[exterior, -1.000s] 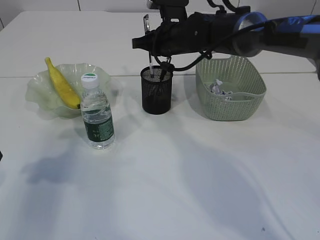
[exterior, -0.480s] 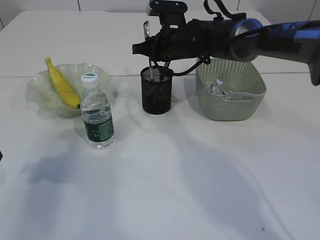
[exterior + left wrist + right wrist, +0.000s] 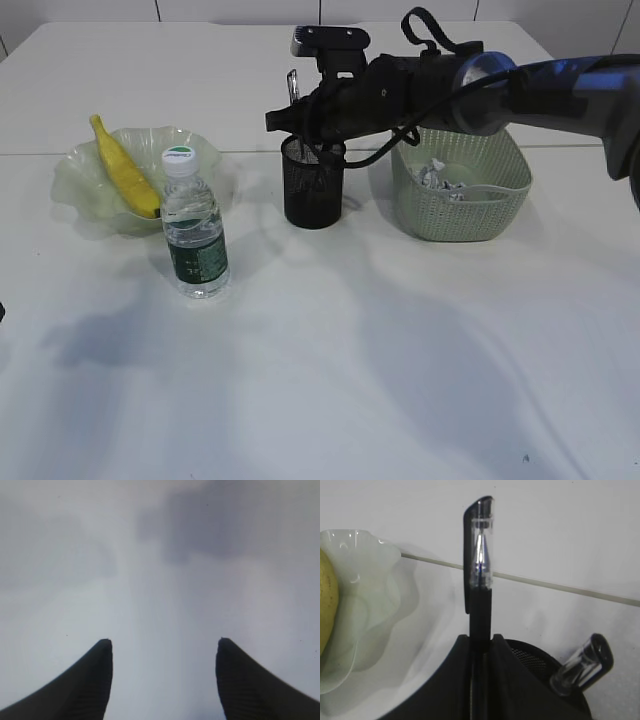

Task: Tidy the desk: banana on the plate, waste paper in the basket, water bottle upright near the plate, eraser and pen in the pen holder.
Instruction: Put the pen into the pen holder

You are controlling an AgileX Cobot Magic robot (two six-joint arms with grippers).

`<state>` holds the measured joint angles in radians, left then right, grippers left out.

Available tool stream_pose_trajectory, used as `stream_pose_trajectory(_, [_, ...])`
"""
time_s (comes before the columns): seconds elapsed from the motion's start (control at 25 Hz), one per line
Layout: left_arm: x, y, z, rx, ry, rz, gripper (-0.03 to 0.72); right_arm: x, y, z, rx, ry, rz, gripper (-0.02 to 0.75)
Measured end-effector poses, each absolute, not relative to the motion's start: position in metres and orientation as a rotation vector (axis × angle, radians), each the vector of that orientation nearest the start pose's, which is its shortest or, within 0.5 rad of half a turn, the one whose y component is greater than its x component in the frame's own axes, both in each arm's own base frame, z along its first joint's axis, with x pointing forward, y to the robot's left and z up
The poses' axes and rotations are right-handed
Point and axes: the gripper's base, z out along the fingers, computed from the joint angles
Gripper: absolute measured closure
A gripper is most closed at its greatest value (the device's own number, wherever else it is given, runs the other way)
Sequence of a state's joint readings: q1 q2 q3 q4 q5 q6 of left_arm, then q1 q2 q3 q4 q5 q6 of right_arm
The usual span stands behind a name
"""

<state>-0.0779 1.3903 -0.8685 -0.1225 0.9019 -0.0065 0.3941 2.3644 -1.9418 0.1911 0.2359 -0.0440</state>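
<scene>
My right gripper (image 3: 481,637) is shut on a black pen (image 3: 479,555) with a clear cap, held upright with its lower end inside the black mesh pen holder (image 3: 313,195). A second pen (image 3: 580,671) leans inside the holder. The banana (image 3: 125,170) lies in the pale green plate (image 3: 205,160). In front of the plate the water bottle (image 3: 195,235) stands upright. The waste paper (image 3: 438,178) sits in the sage-green basket (image 3: 460,215). The eraser is hidden. My left gripper (image 3: 162,642) is open over bare white desk (image 3: 350,350) and holds nothing.
The right arm (image 3: 500,85) stretches from the right edge across the basket to the holder. A seam in the tabletop (image 3: 250,152) runs behind the objects. The plate's wavy rim (image 3: 370,595) lies left of the held pen.
The right arm has sunk a little with the pen, lowering it into the pen holder. Nothing else on the desk has moved.
</scene>
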Motion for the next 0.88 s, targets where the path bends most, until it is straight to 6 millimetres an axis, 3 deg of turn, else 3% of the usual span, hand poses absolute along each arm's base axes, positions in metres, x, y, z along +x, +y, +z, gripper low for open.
stream_pose_trajectory(0.32, [0.244, -0.028, 0.234, 0.01, 2.908, -0.167, 0.231, 0.505, 0.215, 0.182, -0.3, 2.146, 0.36, 0.514])
stream_pose_trajectory(0.68, [0.244, -0.028, 0.234, 0.01, 2.908, -0.167, 0.231, 0.505, 0.215, 0.182, -0.299, 2.148, 0.361, 0.496])
stream_pose_trajectory(0.88, [0.244, -0.028, 0.234, 0.01, 2.908, -0.167, 0.231, 0.498, 0.213, 0.202, -0.314, 2.174, 0.368, 0.495])
